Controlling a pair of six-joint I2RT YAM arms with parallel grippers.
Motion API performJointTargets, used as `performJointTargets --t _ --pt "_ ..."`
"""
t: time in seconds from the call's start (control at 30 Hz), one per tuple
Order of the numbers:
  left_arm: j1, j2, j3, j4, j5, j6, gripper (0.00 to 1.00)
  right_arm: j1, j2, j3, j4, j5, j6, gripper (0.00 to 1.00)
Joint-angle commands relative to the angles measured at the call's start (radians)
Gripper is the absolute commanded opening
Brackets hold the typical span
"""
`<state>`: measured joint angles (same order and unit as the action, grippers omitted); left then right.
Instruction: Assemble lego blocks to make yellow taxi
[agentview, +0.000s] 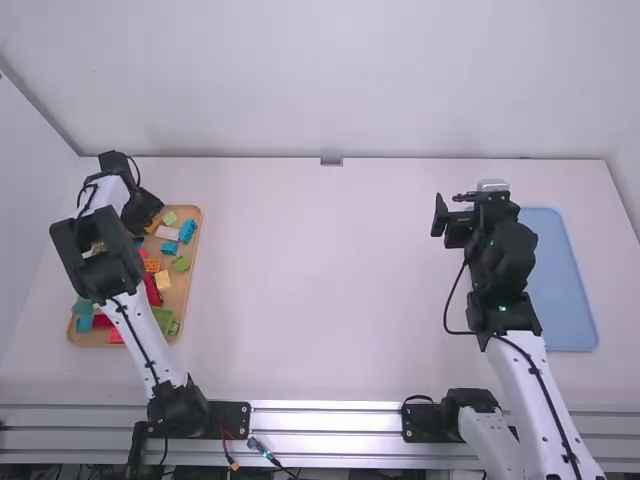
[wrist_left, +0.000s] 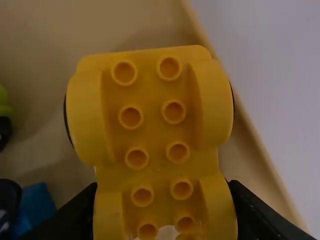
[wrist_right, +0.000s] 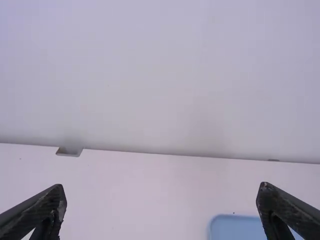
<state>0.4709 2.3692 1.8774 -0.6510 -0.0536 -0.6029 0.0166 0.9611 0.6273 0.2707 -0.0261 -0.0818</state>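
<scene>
- A white surface (agentview: 320, 280) carries a wooden tray (agentview: 178, 296) of toy blocks, near the left arm (agentview: 131, 325), and a pale blue board (agentview: 562, 285) beside the right arm (agentview: 540, 390).
- The left arm reaches over the far part of the tray. Its left claw (wrist_left: 164, 187) appears to be pinching a yellow car base (wrist_left: 152, 115), one finger against each side.
- The yellow car base has rounded wheel arches and two rows of hollow studs. The tray lies beneath it; how high it sits above the wood, if at all, cannot be judged.
- In the left wrist view, a blue block (wrist_left: 32, 207) and part of a green piece (wrist_left: 5, 102) are near the base. The high view shows pink, red, orange and green blocks in the tray too.
- The right claw (wrist_right: 161, 189) is spread wide with nothing between its fingers, near the blue board.
- The step in hand seems to be picking out the taxi's base; no taxi is built. The next move probably calls for a firm, level lift clear of neighbouring blocks, then setting the base studs-up where other pieces can be pressed on. A slanted grip could let it tip.
- No lettering can be read on the blocks.
</scene>
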Motion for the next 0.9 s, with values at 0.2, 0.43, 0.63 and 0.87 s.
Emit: performJointTargets --t 0.2,0.43,0.63,0.87 --pt "-0.006 -0.027 0.077 -0.132 -0.097 -0.045 0.25 0.004 0.000 0.034 0.001 -0.003 0.004 0.99" --pt "-0.008 -0.126 0.110 -0.225 -0.128 -0.002 0.20 0.004 0.000 0.034 0.001 -0.003 0.004 0.99" --pt "-0.058 -0.252 0.053 -0.267 -0.222 0.031 0.17 0.004 0.000 0.034 0.001 -0.003 0.046 0.99" --pt "-0.163 -0.497 -0.225 -0.076 -0.164 0.203 0.16 0.004 0.000 0.034 0.006 -0.002 0.177 0.99"
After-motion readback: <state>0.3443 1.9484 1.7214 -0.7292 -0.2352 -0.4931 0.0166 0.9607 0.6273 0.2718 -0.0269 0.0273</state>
